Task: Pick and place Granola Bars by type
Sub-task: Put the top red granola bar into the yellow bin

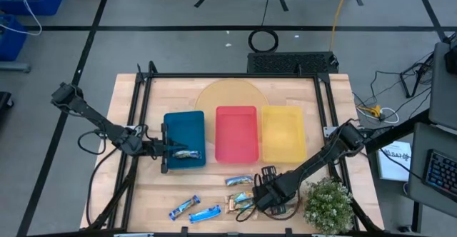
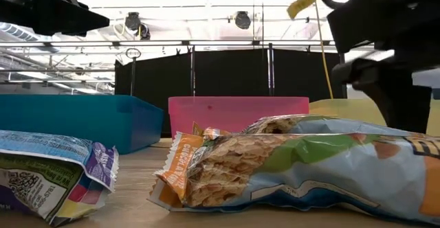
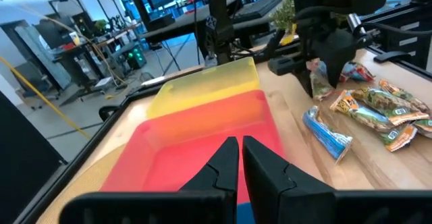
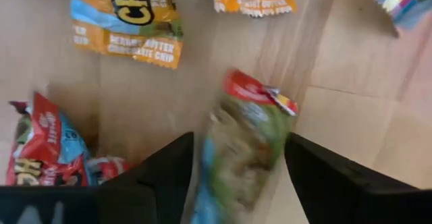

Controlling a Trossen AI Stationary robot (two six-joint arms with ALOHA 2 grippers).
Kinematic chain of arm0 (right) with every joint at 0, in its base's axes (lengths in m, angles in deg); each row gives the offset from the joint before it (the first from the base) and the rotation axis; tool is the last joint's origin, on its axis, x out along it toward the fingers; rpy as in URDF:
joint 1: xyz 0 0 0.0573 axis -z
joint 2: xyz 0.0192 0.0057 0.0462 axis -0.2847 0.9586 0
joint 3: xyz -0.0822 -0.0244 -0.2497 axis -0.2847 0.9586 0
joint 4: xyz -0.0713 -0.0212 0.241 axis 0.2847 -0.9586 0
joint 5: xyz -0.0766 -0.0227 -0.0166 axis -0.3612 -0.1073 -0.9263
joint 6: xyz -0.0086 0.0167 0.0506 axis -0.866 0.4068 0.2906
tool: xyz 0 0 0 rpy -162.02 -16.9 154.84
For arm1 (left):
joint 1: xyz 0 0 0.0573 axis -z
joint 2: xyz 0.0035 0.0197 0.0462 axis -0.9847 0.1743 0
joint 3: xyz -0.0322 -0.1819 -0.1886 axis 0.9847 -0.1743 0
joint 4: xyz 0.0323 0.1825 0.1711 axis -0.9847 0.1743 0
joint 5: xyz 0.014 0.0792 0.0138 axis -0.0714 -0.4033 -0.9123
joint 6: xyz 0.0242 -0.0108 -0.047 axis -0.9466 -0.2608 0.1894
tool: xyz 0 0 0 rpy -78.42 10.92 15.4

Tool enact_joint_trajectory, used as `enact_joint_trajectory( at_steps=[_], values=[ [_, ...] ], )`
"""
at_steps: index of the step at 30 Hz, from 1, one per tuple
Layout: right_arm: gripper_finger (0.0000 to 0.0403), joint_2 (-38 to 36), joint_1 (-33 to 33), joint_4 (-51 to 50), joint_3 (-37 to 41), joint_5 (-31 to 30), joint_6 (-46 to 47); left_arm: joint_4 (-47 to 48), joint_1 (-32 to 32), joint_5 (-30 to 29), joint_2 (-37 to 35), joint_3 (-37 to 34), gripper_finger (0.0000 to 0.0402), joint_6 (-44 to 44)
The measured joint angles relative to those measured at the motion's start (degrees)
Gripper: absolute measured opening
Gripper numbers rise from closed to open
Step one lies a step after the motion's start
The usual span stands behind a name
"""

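Observation:
My left gripper point(image 1: 175, 151) point(image 3: 239, 158) hovers over the blue tray point(image 1: 184, 123), shut, with nothing showing between its fingers. One wrapped bar point(image 1: 188, 153) lies on the tray floor just past its tips. My right gripper point(image 1: 255, 194) point(image 4: 239, 143) is open, pointing down over a cluster of bars near the table's front edge. Its fingers stand on either side of a green-and-red wrapped bar point(image 4: 248, 133) that lies flat on the wood. Tan-and-light-blue bars point(image 1: 239, 181) point(image 4: 128, 21) lie around it. Two bright blue bars point(image 1: 184, 207) point(image 1: 206, 213) lie farther left.
A red tray point(image 1: 236, 133) and a yellow tray point(image 1: 283, 133) stand in a row to the right of the blue one, the red one on a round wooden board point(image 1: 232, 93). A potted plant point(image 1: 328, 204) sits at the table's front right corner. Dark rails point(image 1: 139, 123) frame the table.

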Motion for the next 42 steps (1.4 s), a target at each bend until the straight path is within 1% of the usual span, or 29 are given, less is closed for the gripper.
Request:
enact_joint_trajectory(
  at_steps=[3,5,12,14,17,20,24,27,29,33,34,36,39,42],
  values=[
    [0.0199,-0.09,0.65,2.82,2.45,1.27,-0.67,0.0,0.0,0.0,0.0,0.0,0.0031,0.13],
    [0.0179,-0.03,1.14,2.56,2.72,1.46,-0.84,-0.01,0.0,0.02,0.0,0.0,0.0031,0.22],
    [0.008,-3.34,2.41,2.85,3.06,1.33,-4.39,-0.04,0.0,0.02,0.0,0.0,0.0031,1.28],
    [0.0061,-5.43,2.86,2.8,3.2,1.2,-5.03,-0.04,0.0,0.02,0.0,0.0,0.0031,1.38],
    [0.0053,-9.68,3.43,3.21,3.03,1.08,-5.84,-0.07,0.0,0.03,0.0,0.0,0.0031,1.96],
    [0.0057,-14.37,4.22,2.16,3.0,0.53,-7.49,-0.12,0.0,0.04,0.0,0.0,0.0031,3.39],
    [0.0054,-23.45,6.73,-3.05,1.83,-7.0,-10.5,-0.35,0.0,0.04,0.0,0.0,0.0031,4.54],
    [0.0045,-28.32,10.89,-9.78,1.89,-13.51,-12.29,-0.33,0.0,0.02,0.0,0.02,0.0031,4.26],
    [0.0044,-30.31,14.87,-13.17,1.96,-15.6,-15.06,-0.33,0.0,-0.02,0.0,0.02,0.0031,4.56],
    [0.0046,-31.29,23.48,-13.17,4.48,-15.22,-21.6,-0.82,0.0,-0.09,-0.01,0.02,0.0031,4.86],
    [0.0046,-31.24,25.47,-11.76,5.83,-14.51,-23.04,-0.8,0.0,-0.09,0.0,0.02,0.0031,4.83],
    [0.0045,-31.28,28.9,-7.81,9.07,-11.26,-25.96,-0.76,0.0,-0.09,0.0,0.02,0.0031,4.82],
    [0.0042,-31.27,32.33,-3.42,14.78,-8.23,-28.51,-0.67,0.0,-0.09,0.0,0.02,0.0031,5.2],
    [0.0042,-31.28,34.4,-0.85,19.78,-7.59,-29.49,-0.47,0.0,-0.09,0.0,0.02,0.0031,5.28]
  ],
)
